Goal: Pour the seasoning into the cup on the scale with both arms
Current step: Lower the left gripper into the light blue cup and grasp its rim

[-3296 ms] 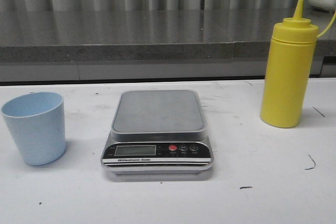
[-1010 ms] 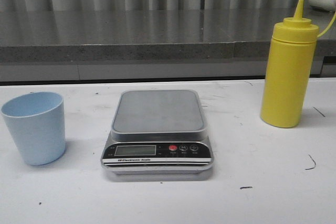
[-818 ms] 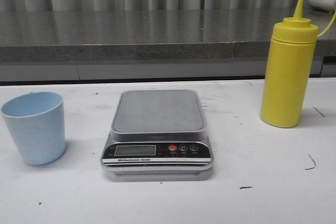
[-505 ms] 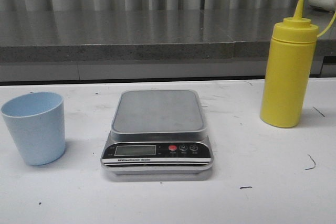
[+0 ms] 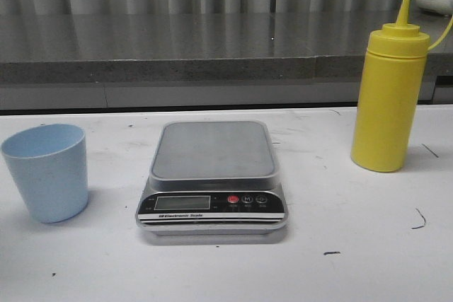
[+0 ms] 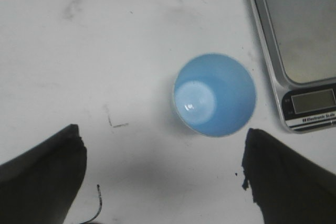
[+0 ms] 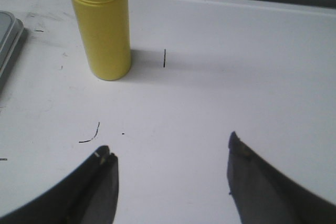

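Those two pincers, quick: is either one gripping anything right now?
Left pincer: open, holding nothing, above the cup.
Right pincer: open, holding nothing, short of the seasoning.

only the fingertips of the robot's 2 grippers show: the left gripper (image 6: 163, 179) has 2 matte black, wedge-shaped fingers, the right gripper (image 7: 170, 182) 2 dark grey, blunt-edged ones.

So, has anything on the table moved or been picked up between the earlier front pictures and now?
Nothing visibly changed. The cup stands on the table left of the scale, and the yellow bottle stands upright to its right, both untouched. No tool shows in the front view.
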Robot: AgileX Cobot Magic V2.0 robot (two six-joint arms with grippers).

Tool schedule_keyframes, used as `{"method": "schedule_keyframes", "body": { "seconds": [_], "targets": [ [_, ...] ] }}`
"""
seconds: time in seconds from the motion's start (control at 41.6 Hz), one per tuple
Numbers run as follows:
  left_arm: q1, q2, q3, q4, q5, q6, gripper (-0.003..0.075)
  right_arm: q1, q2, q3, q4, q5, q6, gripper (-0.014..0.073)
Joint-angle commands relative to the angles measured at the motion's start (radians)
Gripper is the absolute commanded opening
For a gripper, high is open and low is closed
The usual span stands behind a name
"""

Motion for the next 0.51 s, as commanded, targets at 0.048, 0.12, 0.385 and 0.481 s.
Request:
{"method": "schedule_keyframes", "body": {
  "seconds": [0.048, 0.12, 0.385, 0.481],
  "targets": [
    [-0.071, 0.093, -0.054, -0.010, -0.040, 0.003, 0.0587, -0.003, 0.009, -0.033, -0.015, -0.064, -0.014, 0.0476],
    [-0.096, 0.149, -0.070, 0.016, -0.043, 0.000, 0.0587, -0.003, 0.009, -0.033, -0.015, -0.064, -0.014, 0.0476],
    [-0.103, 0.331, -0.144, 0.060, -0.051, -0.010, 0.0586, -0.003, 0.009, -0.033, -0.015, -0.064, -0.014, 0.0476],
    [-0.103, 0.375, -0.165, 0.077, -0.058, -0.025, 0.0586, -0.003, 0.009, -0.033, -0.015, -0.064, -0.014, 0.0476]
  ]
}}
